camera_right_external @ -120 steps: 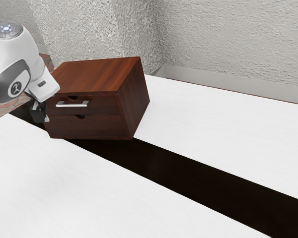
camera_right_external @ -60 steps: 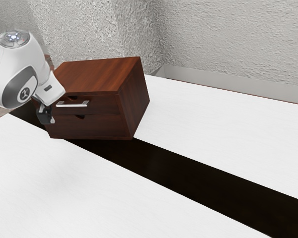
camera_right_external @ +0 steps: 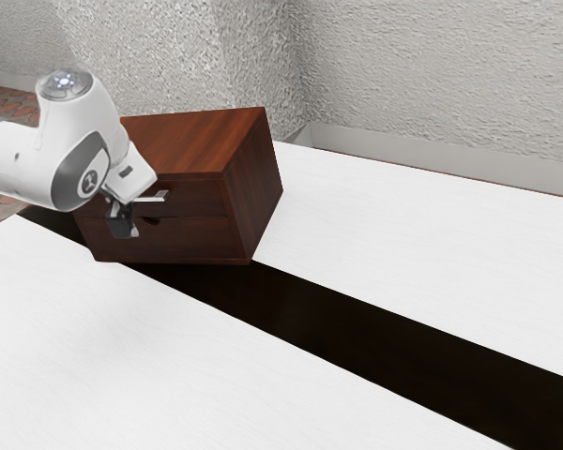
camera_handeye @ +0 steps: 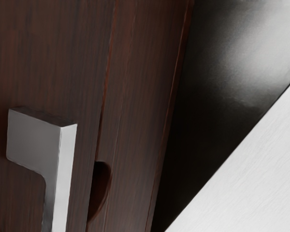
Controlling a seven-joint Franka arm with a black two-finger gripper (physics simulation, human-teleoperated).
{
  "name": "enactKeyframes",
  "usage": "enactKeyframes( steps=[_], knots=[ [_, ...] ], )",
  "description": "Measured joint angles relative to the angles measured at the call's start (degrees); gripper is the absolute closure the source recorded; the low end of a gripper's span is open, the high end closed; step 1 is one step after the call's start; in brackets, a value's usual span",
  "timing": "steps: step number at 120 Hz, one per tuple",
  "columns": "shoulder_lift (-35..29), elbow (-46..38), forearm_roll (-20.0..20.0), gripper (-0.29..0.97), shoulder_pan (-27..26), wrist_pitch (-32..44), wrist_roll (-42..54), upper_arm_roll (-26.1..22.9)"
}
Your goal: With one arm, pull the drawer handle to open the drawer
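where end effector (camera_right_external: 122,223) flanks handle (camera_right_external: 156,197), drawer (camera_right_external: 195,195) flush

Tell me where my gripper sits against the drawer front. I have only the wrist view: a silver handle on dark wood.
Observer: In the exterior view the gripper is at the front of the cabinet, over the end of the handle nearer that view's left.
Operator: Say which drawer carries that handle.
Observer: The upper drawer. The lower drawer beneath it has a notch and no handle.
Operator: Report whether it is out.
Observer: The upper front looks flush with the lower one, so it is not yet pulled out.
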Motion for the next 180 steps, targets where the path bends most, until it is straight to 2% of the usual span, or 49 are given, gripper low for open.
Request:
enactKeyframes(
  steps=[9,48,55,66,69,72,76,80,83,116,142,180],
  knots=[
    [0.9,0.2,-1.0,0.00,-0.9,0.2,0.5,-0.1],
    [5.3,2.9,-5.3,-0.03,1.1,0.7,2.6,-0.6],
    [5.7,3.4,-5.8,-0.07,3.4,0.7,2.9,-2.9],
    [6.4,4.5,-6.4,-0.20,8.7,0.6,3.1,-8.3],
    [6.5,4.6,-6.8,-0.22,9.2,0.6,3.5,-8.9],
    [6.3,4.6,-7.1,-0.17,9.3,0.5,4.0,-9.2],
    [5.8,4.5,-6.9,-0.06,9.5,0.4,4.0,-9.5],
    [5.1,4.2,-6.7,0.11,9.5,0.3,4.1,-9.7],
    [4.5,3.7,-6.5,0.14,9.4,0.3,4.3,-9.8],
    [-2.3,-3.7,-5.9,0.05,9.1,0.1,5.4,-9.6],
    [-7.9,-8.9,-5.2,0.04,8.4,-0.1,6.0,-9.3],
    [-14.5,-15.0,-2.2,0.01,8.2,-1.6,6.5,-9.2]
  ],
)
